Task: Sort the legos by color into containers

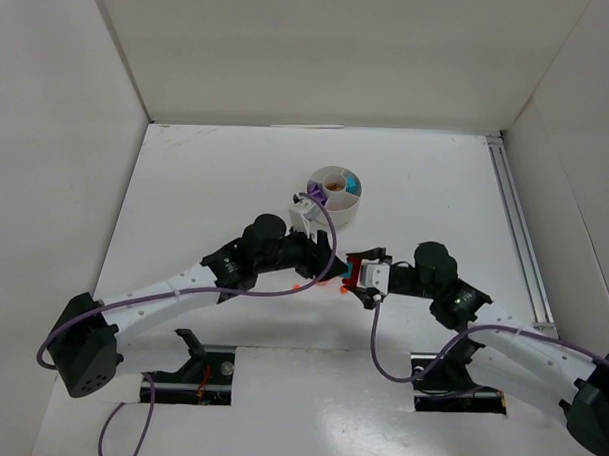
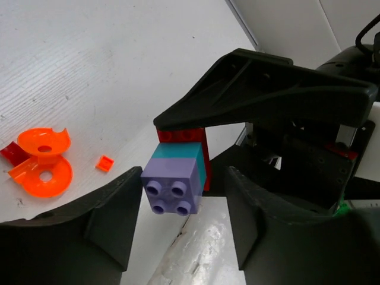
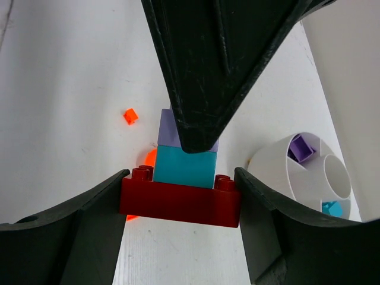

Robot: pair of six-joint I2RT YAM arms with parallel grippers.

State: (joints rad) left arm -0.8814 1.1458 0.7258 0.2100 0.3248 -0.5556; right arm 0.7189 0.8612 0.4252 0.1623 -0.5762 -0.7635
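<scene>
My right gripper is shut on the ends of a dark red brick and holds it above the table. A teal brick and a lilac brick are stacked on it. My left gripper is open with its jaws on either side of the lilac brick; the brick sits near one finger with a small gap to the other. From above, the two grippers meet in front of the white dish. The dish holds a purple piece and a teal piece.
Orange ring pieces, a tiny orange square and a small red piece lie on the table below the grippers. White walls enclose the table. A metal rail runs along the right side.
</scene>
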